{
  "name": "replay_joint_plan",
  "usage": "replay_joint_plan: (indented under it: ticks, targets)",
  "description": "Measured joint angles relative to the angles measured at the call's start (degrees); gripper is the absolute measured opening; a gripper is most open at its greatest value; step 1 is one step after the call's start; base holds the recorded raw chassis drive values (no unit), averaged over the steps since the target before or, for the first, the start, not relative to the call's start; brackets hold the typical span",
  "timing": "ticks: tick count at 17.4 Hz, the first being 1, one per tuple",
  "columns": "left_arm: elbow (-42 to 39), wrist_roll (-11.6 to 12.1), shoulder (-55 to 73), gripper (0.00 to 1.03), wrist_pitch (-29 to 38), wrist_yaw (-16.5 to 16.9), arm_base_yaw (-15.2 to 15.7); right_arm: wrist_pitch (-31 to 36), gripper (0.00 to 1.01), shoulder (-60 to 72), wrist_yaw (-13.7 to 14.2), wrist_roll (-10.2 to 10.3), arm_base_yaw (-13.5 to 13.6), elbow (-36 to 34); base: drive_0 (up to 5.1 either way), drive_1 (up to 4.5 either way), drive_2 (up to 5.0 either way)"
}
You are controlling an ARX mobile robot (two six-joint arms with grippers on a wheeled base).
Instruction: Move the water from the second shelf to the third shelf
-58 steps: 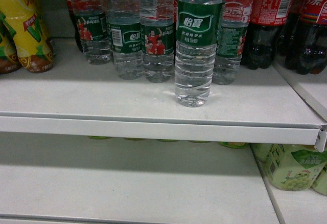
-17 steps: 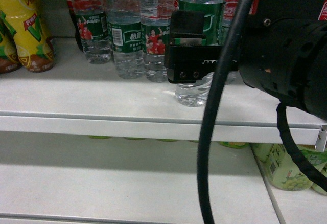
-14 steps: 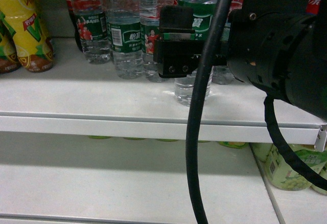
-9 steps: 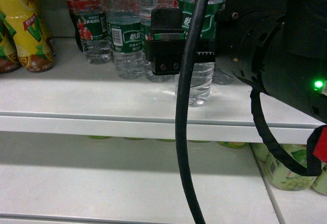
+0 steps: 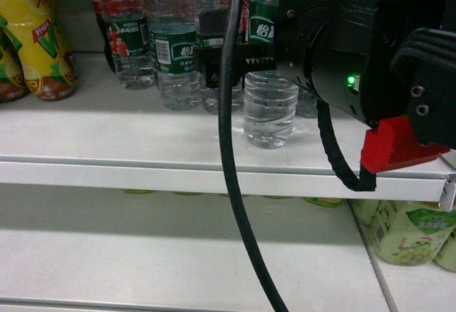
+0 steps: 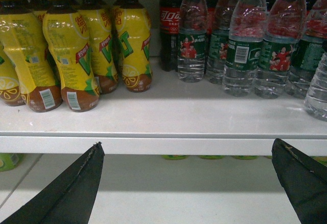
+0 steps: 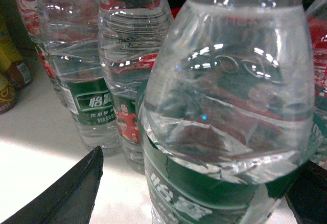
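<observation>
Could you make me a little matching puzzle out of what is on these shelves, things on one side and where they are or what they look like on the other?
Things:
1. front water bottle
2. yellow bottles
3. cola bottle
4. pale green bottles

Descriptions:
A. on the lower shelf, at the right
B. standing alone ahead of its row, between the right gripper's fingers
C. dark drink, red label, behind the water
D. clustered on the left of the upper shelf

Pairs: 1-B, 2-D, 3-C, 4-A

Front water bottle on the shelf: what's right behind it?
More water bottles of the same kind stand in a row behind the front water bottle, with red-labelled cola bottles further back. The right arm hides the rest.
</observation>
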Motion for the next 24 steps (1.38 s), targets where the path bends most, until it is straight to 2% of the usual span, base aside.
replay_joint_plan:
  ticks: [4,8,11,13,14,15,16,17,18,20,24]
  targets:
    - [0.0,0.0,0.0,0.98,0.0,0.0,0.0,-2.1,0.98,2.8,1.6,-0.5,-0.7,4.1,0.0,0.00,0.0]
    - [0.0,0.0,0.0,0.98,0.0,0.0,0.0,-3.1,0.97,3.5,2.8,0.7,-0.7,4.9,0.0,0.00,0.0]
    - [0.0,0.0,0.0,0.98,0.0,0.0,0.0,-4.0,0.65,3.5,3.3,1.5,-0.7,4.9,0.0,0.00,0.0]
    - [0.0,0.0,0.0,0.98,0.0,0.0,0.0,-4.9,0.45,2.1,2.8,4.3,-0.7,4.0,0.0,0.00,0.0]
    - [0.0,0.0,0.0,0.98,0.0,0.0,0.0,-4.6,0.43,-3.4,0.5,6.2,-0.7,-2.4,0.0,0.00,0.0]
    - [0.0,0.0,0.0,0.98,0.0,0.0,0.0,-5.7,0.43,-7.6,-1.4,7.1,-0.7,-6.6,0.0,0.00,0.0]
    - [0.0,0.0,0.0,0.98,0.0,0.0,0.0,-6.8,0.43,-10.9,-2.0,7.2,-0.7,-9.6,0.0,0.00,0.0]
    - [0.0,0.0,0.0,0.98,0.0,0.0,0.0,-8.0,0.42,-14.4,-2.0,7.0,-0.7,-12.5,0.0,0.00,0.0]
    - [0.0,0.0,0.0,0.98,0.0,0.0,0.0,-6.9,0.42,-16.9,-1.6,6.0,-0.7,-15.1,0.0,0.00,0.0]
    - [0.0,0.0,0.0,0.98,0.0,0.0,0.0,-7.0,0.42,-24.1,-1.4,2.0,-2.0,-19.9,0.0,0.00,0.0]
    - [0.0,0.0,0.0,0.98,0.0,0.0,0.0,-13.3,0.42,-36.2,-3.2,2.0,-6.4,-26.1,0.0,0.00,0.0]
